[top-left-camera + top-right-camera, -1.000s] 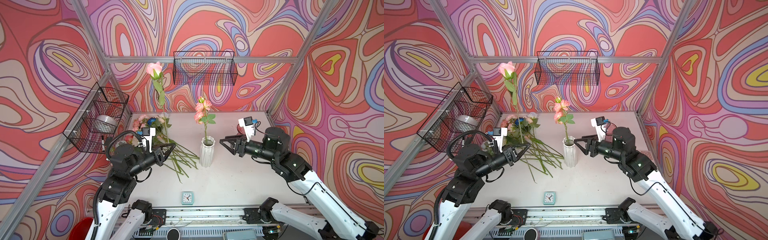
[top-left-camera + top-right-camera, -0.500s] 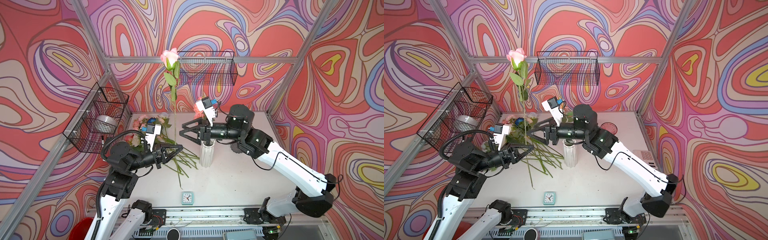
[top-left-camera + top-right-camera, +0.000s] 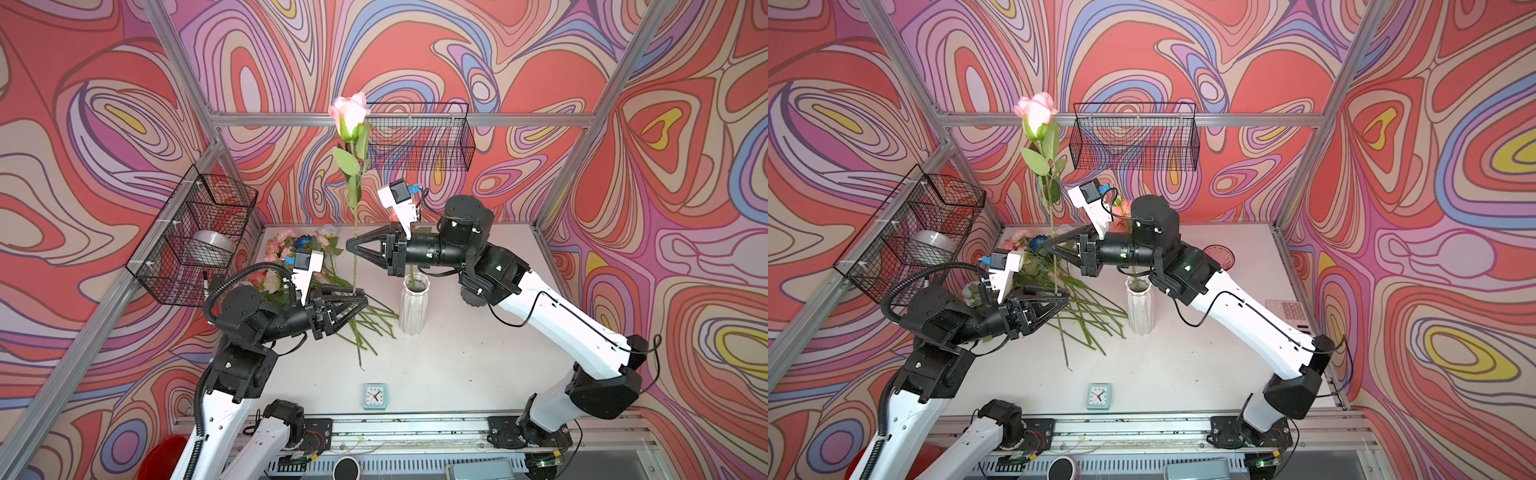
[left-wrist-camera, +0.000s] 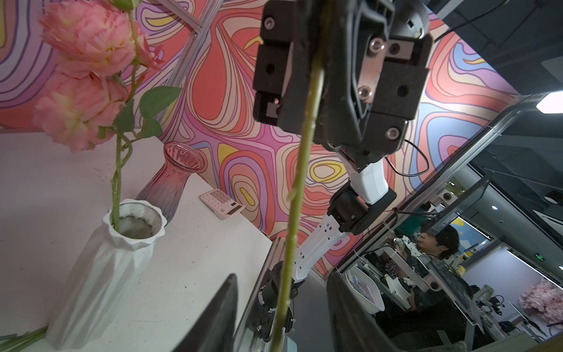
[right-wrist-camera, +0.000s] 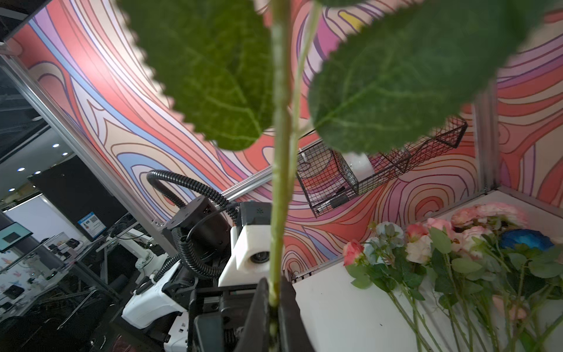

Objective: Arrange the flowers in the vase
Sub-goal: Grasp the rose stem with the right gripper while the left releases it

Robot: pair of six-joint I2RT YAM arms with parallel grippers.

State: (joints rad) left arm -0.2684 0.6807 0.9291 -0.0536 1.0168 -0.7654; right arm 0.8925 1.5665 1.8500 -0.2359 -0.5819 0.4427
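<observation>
Above table (image 3: 457, 357), right gripper (image 3: 352, 245) pinching rose (image 3: 349, 112) (upright)

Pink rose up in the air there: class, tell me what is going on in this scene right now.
The right hand is shut on the stem of the pink rose and holds it upright, left of the white vase and not yet in it. Lower down, the left hand is open around the same stem. The vase already holds a pink-bloomed sprig. The other flowers lie heaped on the table.
</observation>
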